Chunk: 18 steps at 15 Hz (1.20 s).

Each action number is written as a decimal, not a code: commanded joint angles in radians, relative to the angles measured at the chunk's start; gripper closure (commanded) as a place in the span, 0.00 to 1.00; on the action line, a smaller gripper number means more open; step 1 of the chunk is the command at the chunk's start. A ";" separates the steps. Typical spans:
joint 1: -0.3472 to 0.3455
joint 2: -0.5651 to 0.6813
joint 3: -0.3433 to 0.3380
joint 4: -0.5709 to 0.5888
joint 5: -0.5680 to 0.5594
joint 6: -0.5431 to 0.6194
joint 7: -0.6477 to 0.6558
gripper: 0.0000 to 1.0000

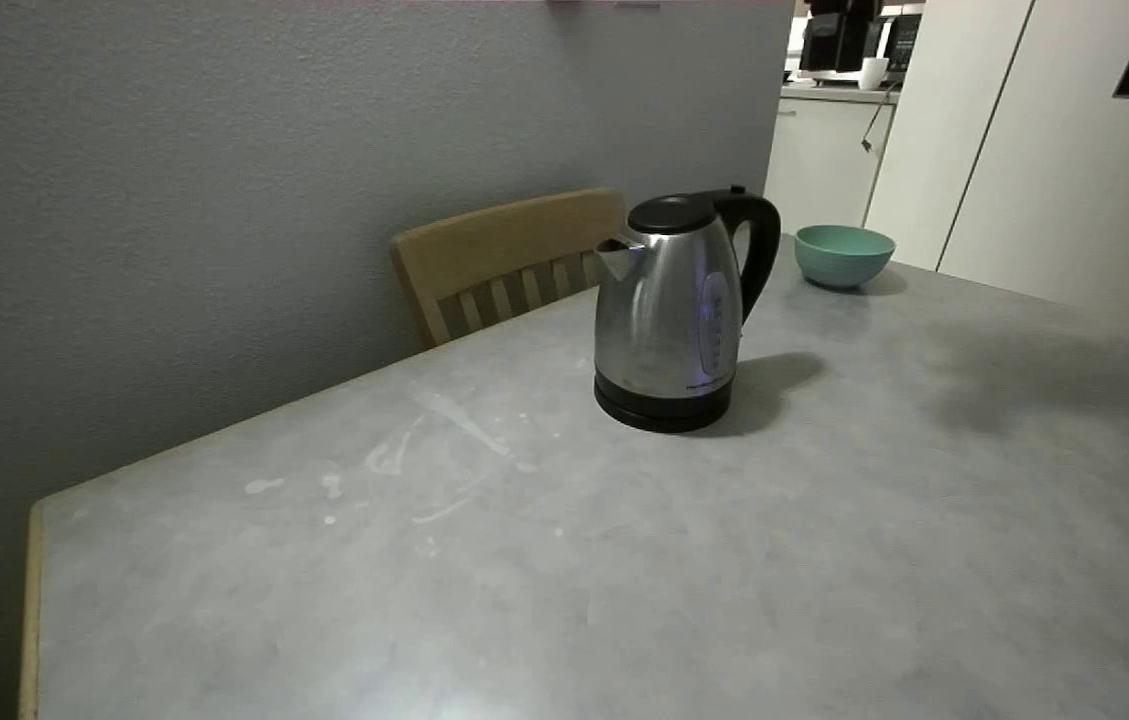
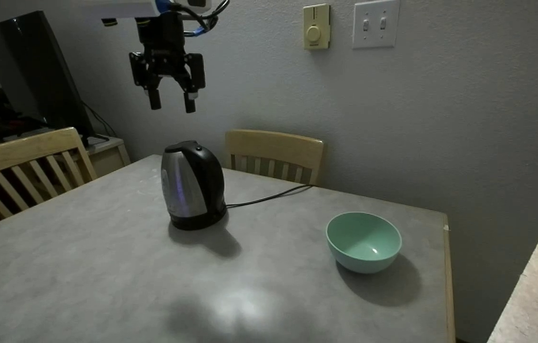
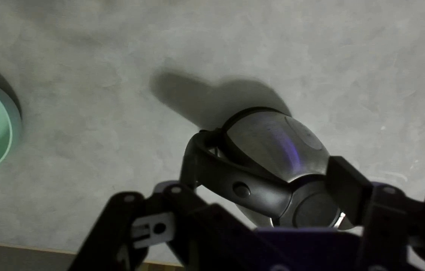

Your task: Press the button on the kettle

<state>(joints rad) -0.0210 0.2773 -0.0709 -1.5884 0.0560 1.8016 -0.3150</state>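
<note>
The kettle [image 1: 659,330] stands upright on its black base [image 1: 664,410] on the grey surface [image 1: 564,600], and shows in both exterior views and the wrist view. In an exterior view its short spout [image 1: 621,260] points to the left of the picture, with the black lid [image 1: 671,213] down on top and the loop handle [image 1: 764,250] at the right. A round button [image 3: 241,189] is set in the top of the handle, near the lid, and a violet streak of light lies on the steel side. The claw [image 2: 172,108] hangs above the kettle, pointing down, its fingers [image 2: 189,105] spread with the wall [image 2: 259,95] showing between them. Space is visible between the fingertips and the kettle there, though in the wrist view a finger overlaps the edge of the lid. A teal bowl [image 2: 363,243] sits on the same surface, well apart from the kettle, on its handle side; the wrist view cuts it off at the left. A black cord [image 2: 271,196] runs from the base to the surface's edge, near a wooden chair [image 2: 276,145]. Another wooden chair [image 2: 25,147] stands at the left of that view, in front of a dark screen [image 2: 25,71]. A dial [image 2: 314,33] and switches [image 2: 374,24] are mounted on the wall.
</note>
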 commanded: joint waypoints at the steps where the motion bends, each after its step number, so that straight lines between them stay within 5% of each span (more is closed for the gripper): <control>1: -0.025 0.096 0.034 0.150 -0.003 -0.079 -0.025 0.44; 9: -0.090 0.359 0.090 0.519 0.110 -0.285 -0.079 0.98; 18: -0.106 0.572 0.102 0.796 0.200 -0.487 0.118 1.00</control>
<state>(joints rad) -0.1183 0.7903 0.0299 -0.8942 0.2267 1.3701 -0.2731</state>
